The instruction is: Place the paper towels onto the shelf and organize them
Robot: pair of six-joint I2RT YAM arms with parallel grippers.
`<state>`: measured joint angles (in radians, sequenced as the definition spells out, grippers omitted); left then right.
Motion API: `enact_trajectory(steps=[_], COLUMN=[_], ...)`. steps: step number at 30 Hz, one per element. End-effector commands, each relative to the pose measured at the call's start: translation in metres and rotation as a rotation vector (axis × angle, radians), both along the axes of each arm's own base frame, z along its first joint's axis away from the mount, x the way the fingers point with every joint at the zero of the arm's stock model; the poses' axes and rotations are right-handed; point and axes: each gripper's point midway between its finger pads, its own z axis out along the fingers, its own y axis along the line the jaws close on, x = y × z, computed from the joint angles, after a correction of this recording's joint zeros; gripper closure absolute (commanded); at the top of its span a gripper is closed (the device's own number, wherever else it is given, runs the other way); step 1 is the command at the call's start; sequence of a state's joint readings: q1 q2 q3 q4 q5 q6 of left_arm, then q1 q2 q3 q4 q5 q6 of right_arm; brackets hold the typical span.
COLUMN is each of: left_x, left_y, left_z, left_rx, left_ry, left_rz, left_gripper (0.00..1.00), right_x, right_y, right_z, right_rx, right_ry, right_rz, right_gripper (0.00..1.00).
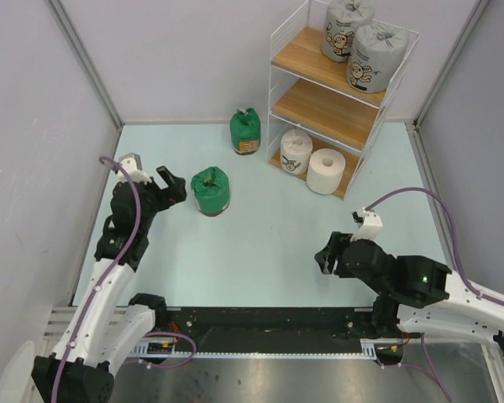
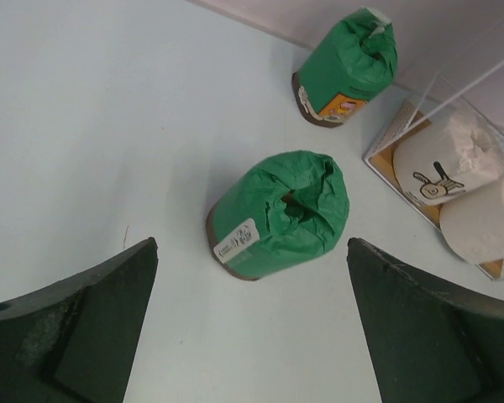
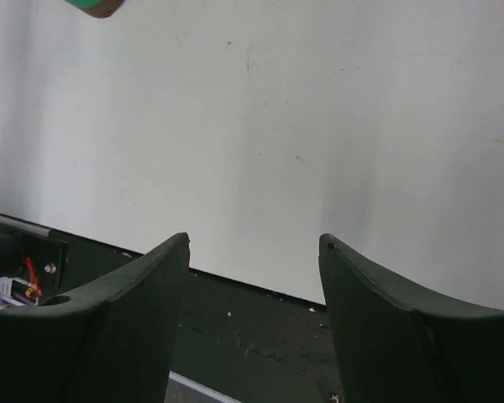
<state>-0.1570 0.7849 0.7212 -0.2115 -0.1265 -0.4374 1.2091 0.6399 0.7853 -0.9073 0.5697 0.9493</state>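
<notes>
The shelf (image 1: 279,80) stands at the back right. Two grey cartoon-print paper towels (image 1: 348,28) (image 1: 376,57) sit on its top board. A white-wrapped roll (image 1: 296,151) and a bare white roll (image 1: 326,170) sit on the bottom board, and the middle board (image 1: 323,112) is bare. One green roll (image 1: 245,132) stands left of the shelf; another (image 1: 211,191) (image 2: 277,214) lies nearer the left arm. My left gripper (image 1: 154,175) (image 2: 252,243) is open, just short of that nearer roll and not touching it. My right gripper (image 1: 326,256) (image 3: 254,238) is open and holds nothing.
Grey enclosure walls (image 1: 34,126) close in the pale table on the left, back and right. A black rail (image 1: 260,323) with the arm bases runs along the near edge. In the left wrist view the far green roll (image 2: 346,65) and the shelf's bottom rolls (image 2: 445,164) show.
</notes>
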Motion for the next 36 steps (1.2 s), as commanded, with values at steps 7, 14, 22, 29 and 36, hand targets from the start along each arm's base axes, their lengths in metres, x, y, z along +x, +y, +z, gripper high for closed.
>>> enact_trajectory(steps=[7, 14, 22, 29, 36], left_x=[-0.011, 0.054, 0.169, 0.265, 0.331], left_y=[-0.029, -0.058, -0.097, -0.126, -0.150], left_z=[0.038, 0.081, 0.076, 0.071, 0.027], left_rx=[-0.022, -0.043, 0.093, 0.150, 0.162], left_ry=[-0.044, -0.103, -0.016, -0.016, 0.008], left_rz=[-0.181, -0.282, -0.326, -0.325, -0.303], left_gripper=[0.00, 0.00, 0.00, 0.00, 0.00], right_x=[-0.007, -0.001, 0.040, 0.076, 0.092], right_y=[0.013, 0.029, 0.018, 0.007, -0.006], right_z=[0.000, -0.008, 0.002, 0.002, 0.001], right_rx=[0.033, -0.026, -0.092, -0.080, -0.057], right_ry=[0.065, 0.056, -0.053, -0.036, -0.022], right_rz=[0.007, 0.047, 0.029, 0.018, -0.005], right_gripper=[0.32, 0.30, 0.26, 0.26, 0.26])
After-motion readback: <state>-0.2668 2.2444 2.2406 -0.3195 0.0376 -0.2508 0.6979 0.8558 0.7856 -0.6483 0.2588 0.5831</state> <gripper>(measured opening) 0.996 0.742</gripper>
